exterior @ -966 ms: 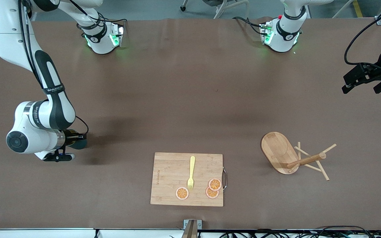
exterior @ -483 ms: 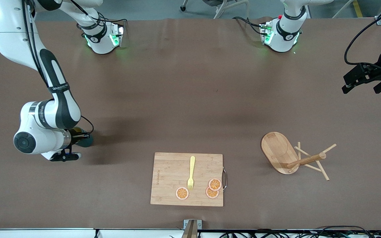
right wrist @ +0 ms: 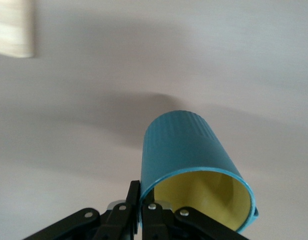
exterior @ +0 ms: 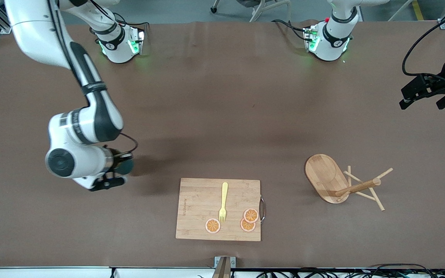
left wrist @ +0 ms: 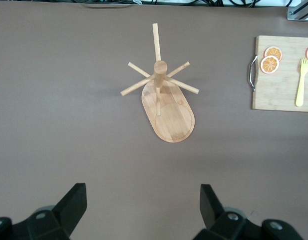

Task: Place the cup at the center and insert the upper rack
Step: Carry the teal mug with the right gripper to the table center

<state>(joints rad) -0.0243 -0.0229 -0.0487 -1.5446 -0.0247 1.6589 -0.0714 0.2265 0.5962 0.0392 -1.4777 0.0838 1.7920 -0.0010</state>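
The cup [right wrist: 186, 150] is teal with a yellow inside, and my right gripper [right wrist: 142, 200] is shut on its rim, one finger inside and one outside. In the front view the cup [exterior: 126, 166] pokes out past the right wrist, just above the table toward the right arm's end, beside the cutting board. The upper rack [exterior: 336, 181], a bamboo mug tree, stands upright toward the left arm's end; its oval base [left wrist: 168, 112] and crossing pegs show in the left wrist view. My left gripper [exterior: 419, 92] waits open, high over the table's edge at the left arm's end.
A rectangular bamboo cutting board [exterior: 195, 204] lies near the front camera, carrying a yellow fork [exterior: 223, 202] and three orange slices [exterior: 247, 220]. The two arm bases [exterior: 120, 44] stand along the edge farthest from the camera.
The right arm has carried the cup toward the table's middle, closer to the cutting board. The left arm and the rack have not moved.
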